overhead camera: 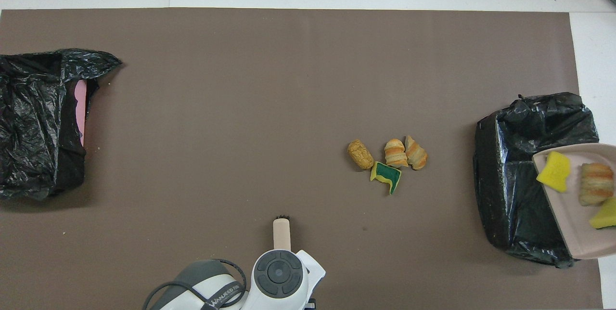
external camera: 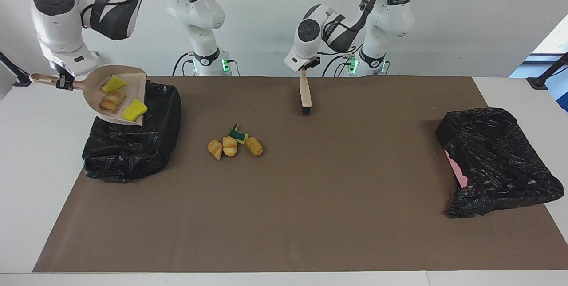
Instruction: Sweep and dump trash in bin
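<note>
On a white table point(external camera: 26, 179), a brown mat point(external camera: 284, 215) covers nearly the whole top, with a pale wall rising at the robots' end. The mat is the landmark here. A black-bagged bin point(external camera: 133, 144) sits on the mat at the right arm's end; a second bagged bin point(external camera: 497, 161), showing a pink edge, sits at the left arm's end. The arms carry small dark bands with lettering, "WANJEED" partly legible on the left one in the overhead view.

The right gripper point(external camera: 64, 82), over the table just off the mat's edge, is clamped on the handle of the dustpan point(external camera: 116, 99). The pan's long axis runs along the table's length, its mouth toward the mat's middle and tipped down over the bin. Three pieces of trash point(external camera: 114, 100) lie in it: two yellow sponges and a bread piece.

The left gripper point(external camera: 303, 72), over the mat's edge nearest the robots, is closed on a brush point(external camera: 305, 95) that hangs bristles-down, about upright.

Four loose pieces point(external camera: 235, 144) lie clustered on the mat between bin and brush: three bread pieces and a green-yellow sponge.
</note>
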